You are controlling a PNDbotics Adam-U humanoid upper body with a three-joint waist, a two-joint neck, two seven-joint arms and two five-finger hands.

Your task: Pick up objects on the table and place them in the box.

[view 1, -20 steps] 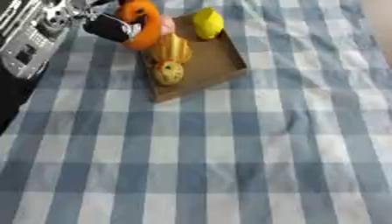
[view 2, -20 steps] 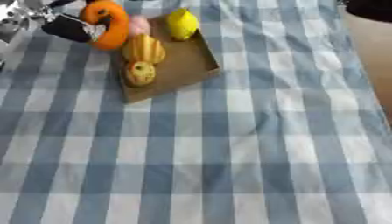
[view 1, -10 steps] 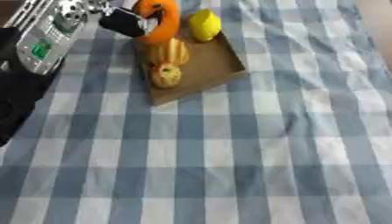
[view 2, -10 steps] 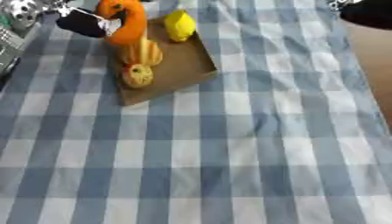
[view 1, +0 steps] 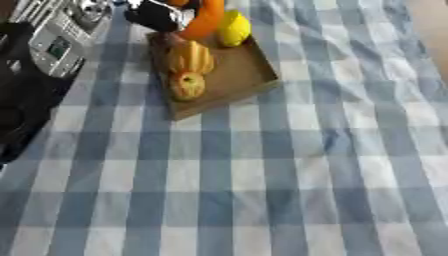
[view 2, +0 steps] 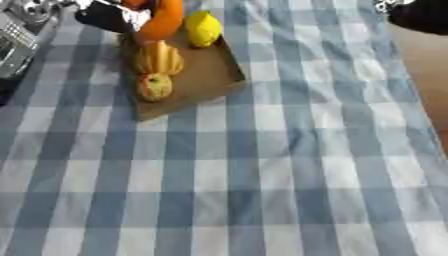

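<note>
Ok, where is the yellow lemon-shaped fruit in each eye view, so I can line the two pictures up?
Left eye view: the yellow fruit lies near the top, just right of centre, in the far corner of the brown box.
Right eye view: the same fruit lies near the top, left of centre, in that same corner.
Shared landmark: the orange object in the left hand, right beside the fruit.

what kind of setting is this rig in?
Probably a lab or demo tabletop dressed as a dining table: a blue-and-white checked tablecloth, a shallow brown box holding what looks like toy produce, and the robot's left hand holding an orange piece over it.
</note>
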